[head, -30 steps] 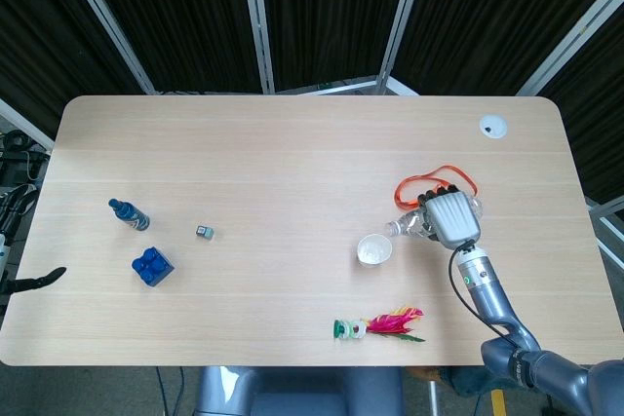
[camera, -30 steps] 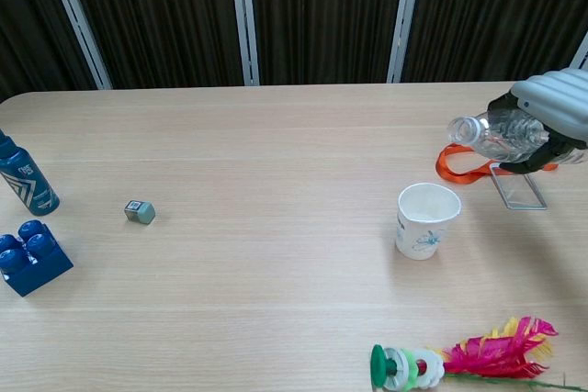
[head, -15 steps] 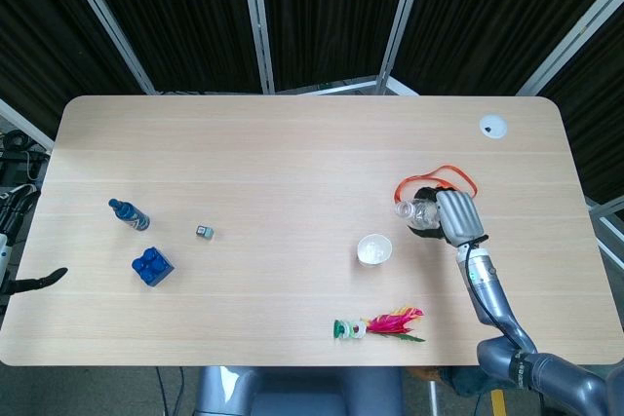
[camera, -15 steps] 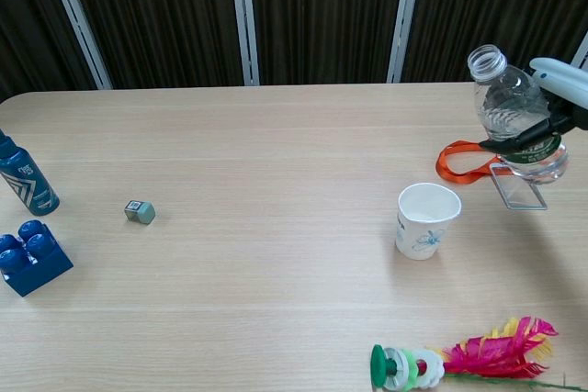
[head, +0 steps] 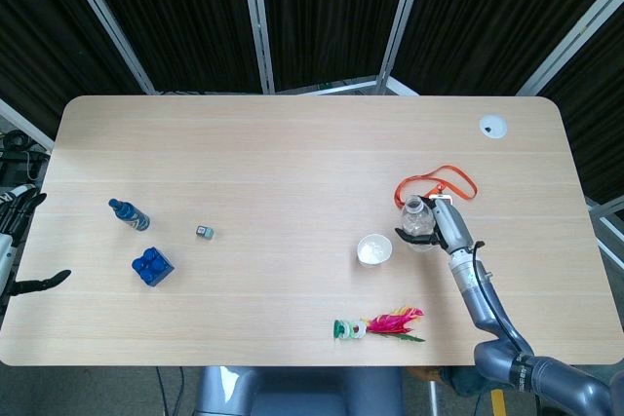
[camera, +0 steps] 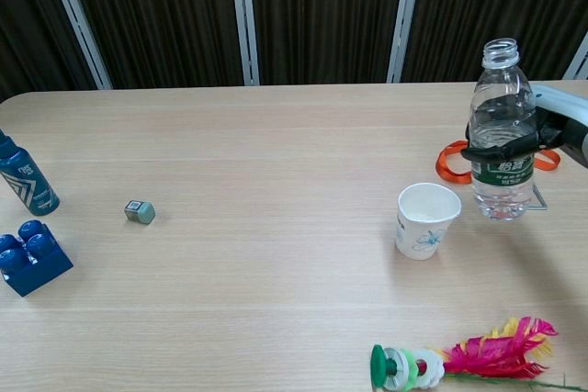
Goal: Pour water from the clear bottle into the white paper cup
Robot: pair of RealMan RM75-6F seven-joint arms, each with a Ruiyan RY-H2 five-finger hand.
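At the far left of the table (camera: 230,135) stand a dark blue bottle (camera: 22,177) and a blue building block (camera: 31,257), with a small grey cube (camera: 140,212) to their right; none belongs to the task. The left hand (head: 15,241) shows only as dark parts at the left edge of the head view, and it is spread open.

Right of centre stands the white paper cup (camera: 426,220), upright with its mouth open. Just to its right, the right hand (camera: 542,130) holds the clear bottle (camera: 502,135) upright, uncapped, with fingers wrapped around the body at the top of the green label. The bottle base appears to sit at or just above the table surface (contact cannot be confirmed). An orange lanyard (camera: 457,162) lies behind the bottle, and a feathered shuttlecock toy (camera: 464,361) lies near the front edge.

Risk assessment: the bottle has no cap, so any abrupt tilt would probably spill water. The cup looks light and stands close by; a sideways sweep of the bottle or hand could tip it.
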